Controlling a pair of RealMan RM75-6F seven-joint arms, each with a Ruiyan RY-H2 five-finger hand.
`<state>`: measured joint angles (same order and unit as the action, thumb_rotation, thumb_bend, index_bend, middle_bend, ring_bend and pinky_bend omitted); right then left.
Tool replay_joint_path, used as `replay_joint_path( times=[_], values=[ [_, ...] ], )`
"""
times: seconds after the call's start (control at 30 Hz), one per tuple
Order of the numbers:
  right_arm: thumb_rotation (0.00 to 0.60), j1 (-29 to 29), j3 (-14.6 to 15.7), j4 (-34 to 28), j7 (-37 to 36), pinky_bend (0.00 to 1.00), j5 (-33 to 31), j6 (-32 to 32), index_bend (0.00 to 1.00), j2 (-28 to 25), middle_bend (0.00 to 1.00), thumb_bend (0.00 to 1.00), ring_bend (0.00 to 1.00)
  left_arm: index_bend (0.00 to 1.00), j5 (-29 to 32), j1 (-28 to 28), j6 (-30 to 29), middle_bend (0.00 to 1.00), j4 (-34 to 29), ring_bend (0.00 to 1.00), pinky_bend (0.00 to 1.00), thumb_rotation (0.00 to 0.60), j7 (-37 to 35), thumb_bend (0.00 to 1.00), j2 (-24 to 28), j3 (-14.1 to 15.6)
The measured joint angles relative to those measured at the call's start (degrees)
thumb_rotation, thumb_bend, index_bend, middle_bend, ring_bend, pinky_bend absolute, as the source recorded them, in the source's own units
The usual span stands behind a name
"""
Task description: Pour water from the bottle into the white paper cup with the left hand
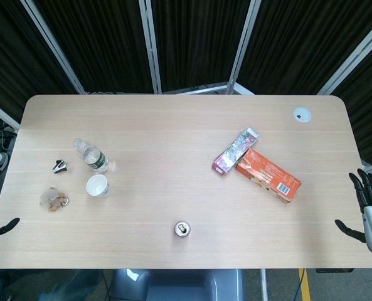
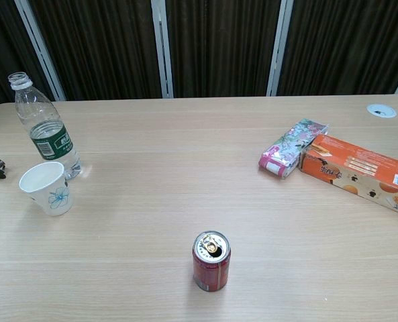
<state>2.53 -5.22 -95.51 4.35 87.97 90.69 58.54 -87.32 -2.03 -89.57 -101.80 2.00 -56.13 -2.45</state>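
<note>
Bottle [image 2: 45, 127] upright, neck up, just beyond white paper cup [image 2: 47, 188]; right hand [image 1: 369, 204] fingers spread; left hand [image 1: 0, 229] fingers unclear.

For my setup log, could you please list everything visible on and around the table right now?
bottle: 1, clear, green label, uncapped, far left
paper cup: 1, white, just in front of bottle
black clip: 1, left of bottle
keyring trinket: 1, beige, left of cup
can: 1, red, opened, front centre
floral pack: 1, pink, right
orange box: 1, beside pack
grommet: 1, white, far right corner
table: 1, light wood
left hand: black fingertip, left edge
right hand: open, right edge
</note>
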Motion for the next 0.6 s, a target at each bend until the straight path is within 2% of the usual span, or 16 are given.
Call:
replay_joint_path(
  times=[0.3,0.6],
  values=[
    [0.6,0.14,0.25,-0.85,-0.8,0.0,-0.73,-1.52,0.0,-0.89,0.0,0.0,0.0,0.0,0.75,-1.35,2.11,0.0,0.84,0.0,0.0,0.6,-0.88,0.0,-0.62,-0.63],
    [0.6,1.79,-1.07,-1.29,-0.1,0.0,-3.13,-4.08,0.0,-0.67,0.0,0.0,0.0,0.0,8.63,-9.41,14.48,0.0,8.09,0.0,0.0,0.6,-12.62,0.0,-5.68,-6.06]
  ],
)
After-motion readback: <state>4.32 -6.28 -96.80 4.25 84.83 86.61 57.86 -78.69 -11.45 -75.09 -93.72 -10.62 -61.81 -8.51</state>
